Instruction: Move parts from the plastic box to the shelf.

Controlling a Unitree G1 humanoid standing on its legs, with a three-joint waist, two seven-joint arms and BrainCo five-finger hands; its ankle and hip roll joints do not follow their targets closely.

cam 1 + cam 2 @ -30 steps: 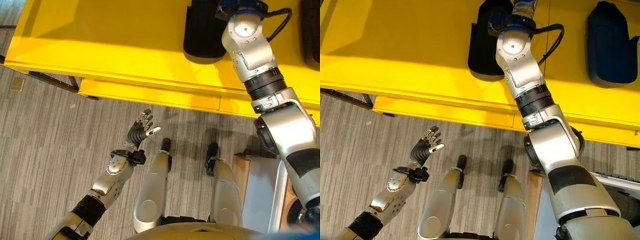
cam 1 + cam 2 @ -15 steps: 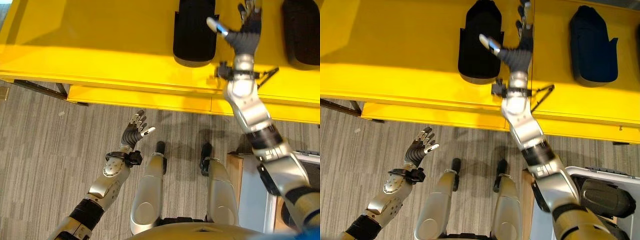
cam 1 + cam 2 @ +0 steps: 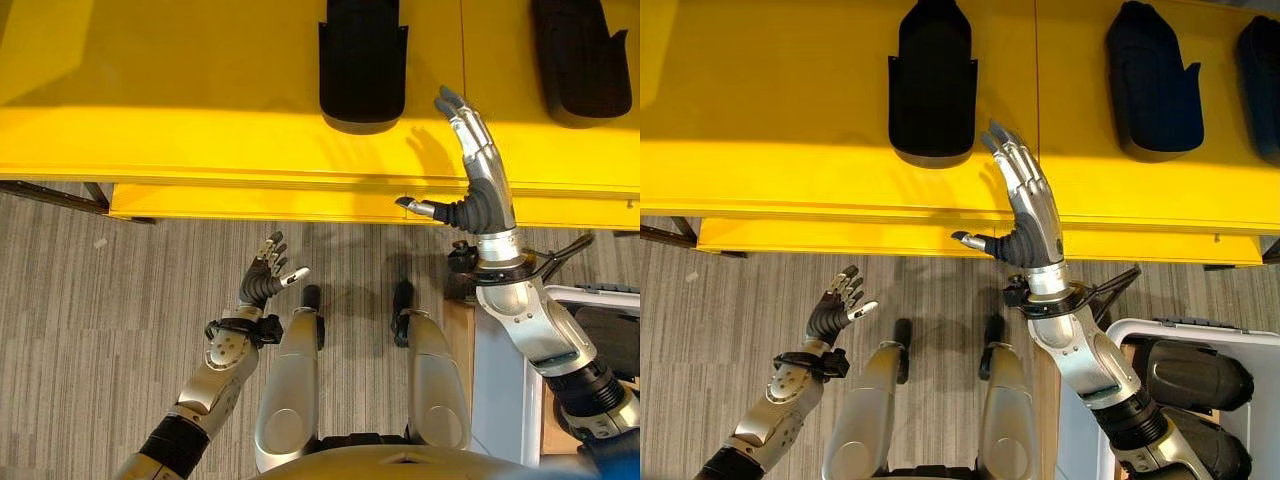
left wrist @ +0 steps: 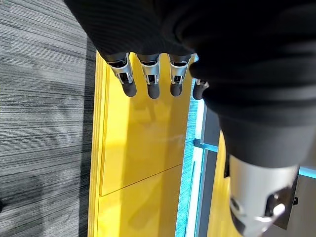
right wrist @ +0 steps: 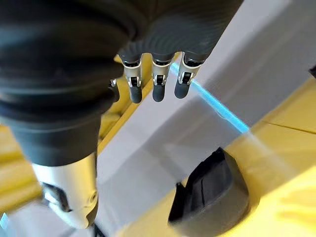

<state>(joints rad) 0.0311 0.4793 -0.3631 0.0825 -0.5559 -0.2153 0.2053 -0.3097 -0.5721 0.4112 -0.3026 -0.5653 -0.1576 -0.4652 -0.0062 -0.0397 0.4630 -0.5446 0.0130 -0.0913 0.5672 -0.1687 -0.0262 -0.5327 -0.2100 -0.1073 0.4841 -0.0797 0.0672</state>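
A long yellow shelf runs across the top. On it lie black moulded parts, one in the middle and one further right; a third part is at the edge of the right eye view. My right hand is open and holds nothing, its straight fingers raised over the shelf's front edge, just right of the middle part. That part also shows past its fingers. The white plastic box at lower right holds more black parts. My left hand hangs open over the floor.
Grey striped carpet lies below the shelf. A wooden board stands against the box's left side. The shelf's left half is bare. In the left wrist view, the shelf's yellow panels lie past the fingers.
My right hand has drawn back from deep over the shelf to its front edge, leaving the middle black part lying there. The camera has shifted, bringing more of the box into view. The left hand has barely moved.
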